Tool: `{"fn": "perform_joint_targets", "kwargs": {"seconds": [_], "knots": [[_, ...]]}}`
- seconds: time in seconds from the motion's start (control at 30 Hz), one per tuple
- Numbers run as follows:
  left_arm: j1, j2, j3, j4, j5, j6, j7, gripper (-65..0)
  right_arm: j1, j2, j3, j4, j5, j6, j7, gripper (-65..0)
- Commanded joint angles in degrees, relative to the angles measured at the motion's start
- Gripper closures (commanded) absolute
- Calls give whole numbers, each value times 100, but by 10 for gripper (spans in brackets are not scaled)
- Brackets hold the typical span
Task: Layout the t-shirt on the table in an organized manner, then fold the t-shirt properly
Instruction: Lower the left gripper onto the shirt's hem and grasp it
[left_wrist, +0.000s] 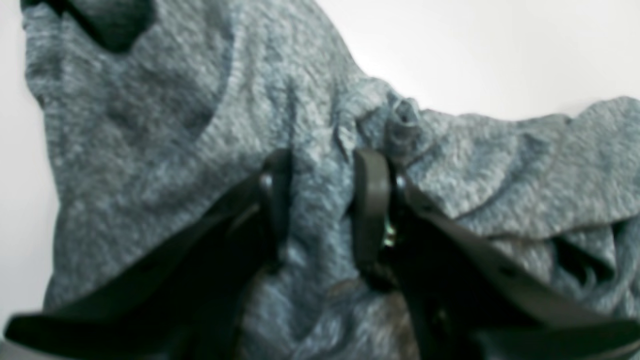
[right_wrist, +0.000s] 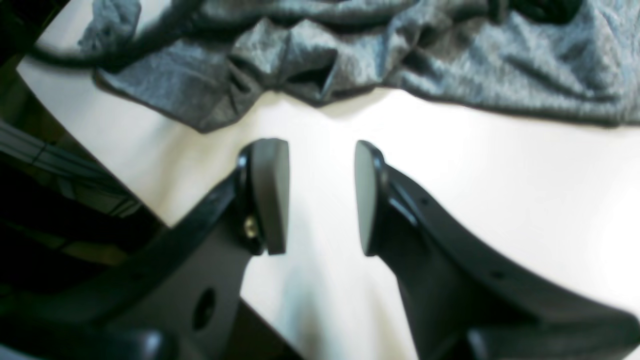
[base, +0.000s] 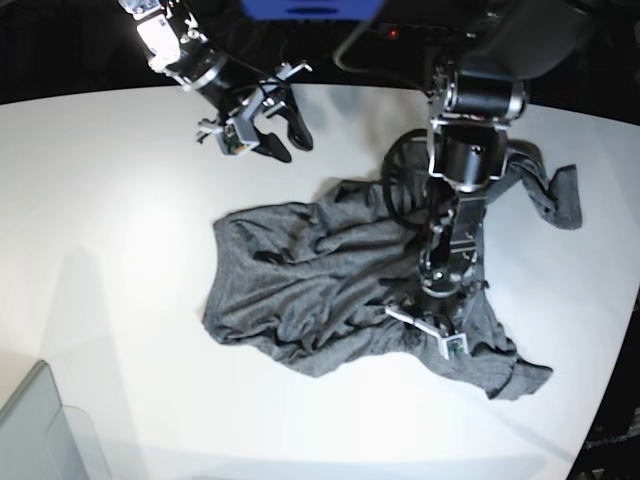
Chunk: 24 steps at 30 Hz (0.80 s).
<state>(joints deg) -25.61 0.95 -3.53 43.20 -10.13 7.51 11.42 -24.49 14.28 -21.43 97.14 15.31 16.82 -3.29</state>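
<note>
The dark heather-grey t-shirt (base: 300, 280) lies crumpled and wrinkled across the middle and right of the white table (base: 120, 200). My left gripper (base: 427, 320) points down into the shirt's right part. In the left wrist view its fingers (left_wrist: 372, 200) stand apart, pressed into the cloth (left_wrist: 150, 150), with a ridge of fabric between them (left_wrist: 320, 200). My right gripper (base: 287, 140) hovers open and holding nothing over bare table near the far edge, short of the shirt. In its own view (right_wrist: 321, 195), the shirt's rumpled edge (right_wrist: 500, 65) lies just ahead.
A translucent grey bin corner (base: 30, 430) sits at the near left. A black cable loop (base: 395, 180) hangs by the left arm over the shirt. The table's curved edge (right_wrist: 125, 165) runs close on the right gripper's left side, with dark clutter beyond.
</note>
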Motion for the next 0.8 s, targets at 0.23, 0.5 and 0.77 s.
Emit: {"fn": "perform_joint_targets", "kwargs": {"seconds": [0.23,0.5,0.77], "knots": [[59,-73,-38,651,-2,10,392,-251,-8,0,-6,92,47,54,158,-224],[165,-99,-38,669,-2,-8,392,-344,-8,0,-6,92,47,54,158,-224],[657,-73,-38,1539,-11,10,392,-329,-8,9,-6,92,47,54,158,-223]]}}
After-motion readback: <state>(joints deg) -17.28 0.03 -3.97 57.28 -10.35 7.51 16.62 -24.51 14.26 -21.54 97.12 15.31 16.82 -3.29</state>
